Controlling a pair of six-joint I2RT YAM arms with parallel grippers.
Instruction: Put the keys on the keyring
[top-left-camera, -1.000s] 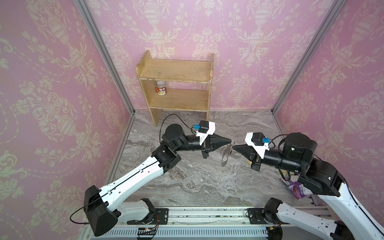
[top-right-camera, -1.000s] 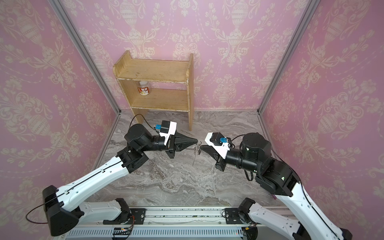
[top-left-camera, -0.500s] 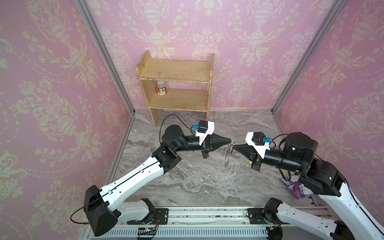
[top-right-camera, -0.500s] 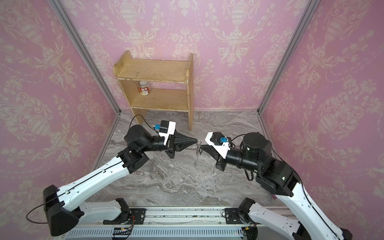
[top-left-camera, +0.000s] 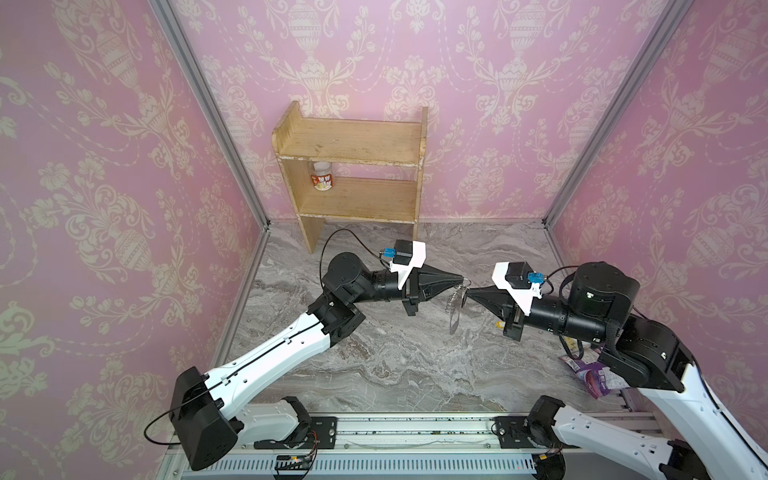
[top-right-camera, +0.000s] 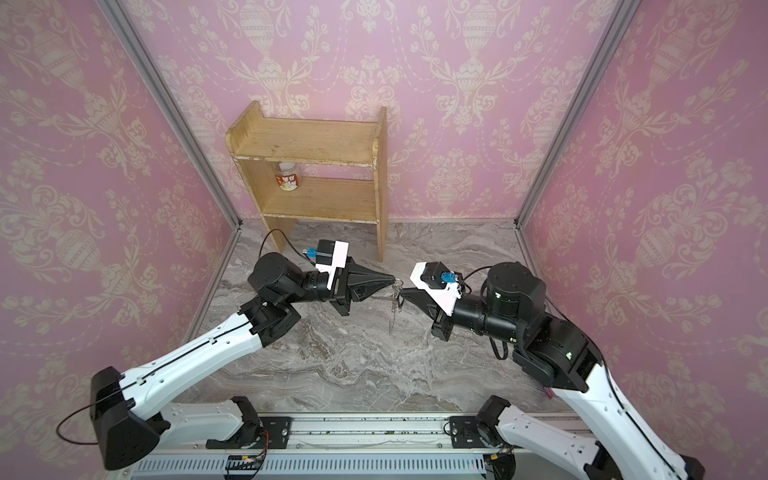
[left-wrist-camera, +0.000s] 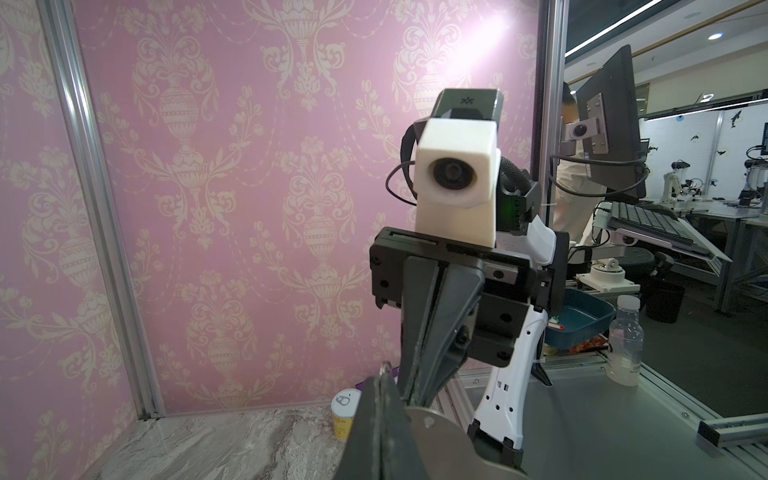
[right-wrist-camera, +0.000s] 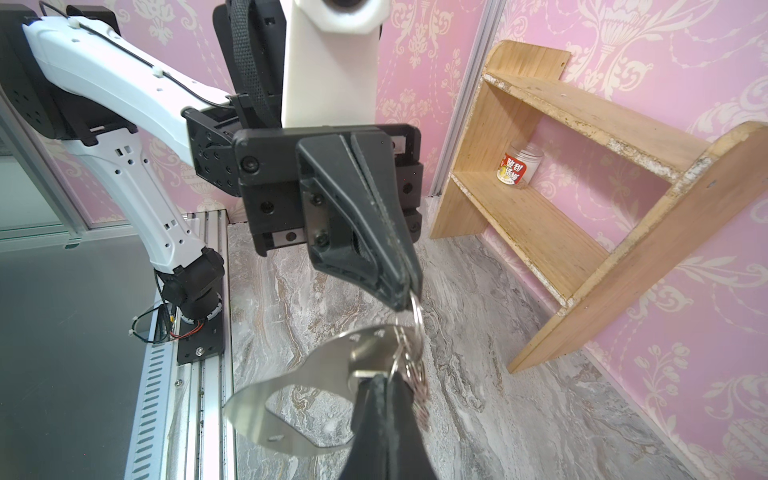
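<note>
The keyring (top-left-camera: 454, 311) is a flat metal half-oval plate with a handle slot. It hangs in mid-air over the middle of the table, edge-on in both top views (top-right-camera: 392, 309). The right wrist view shows its face (right-wrist-camera: 299, 390) and a bunch of split rings (right-wrist-camera: 413, 357) along one edge. My left gripper (top-left-camera: 462, 281) is shut on one split ring (right-wrist-camera: 417, 309). My right gripper (right-wrist-camera: 384, 376) is shut on a small key beside the rings. The two tips nearly touch.
A wooden shelf (top-left-camera: 353, 174) stands at the back wall with a small jar (top-left-camera: 322, 176) on its lower board. A purple packet (top-left-camera: 594, 374) lies at the right front. A yellow-and-white can (left-wrist-camera: 345, 411) stands on the marble near the right wall. A metal rail (top-left-camera: 395, 432) runs along the front.
The hanging plate has turned slightly more edge-on to the top views. Both grippers stay shut and almost still.
</note>
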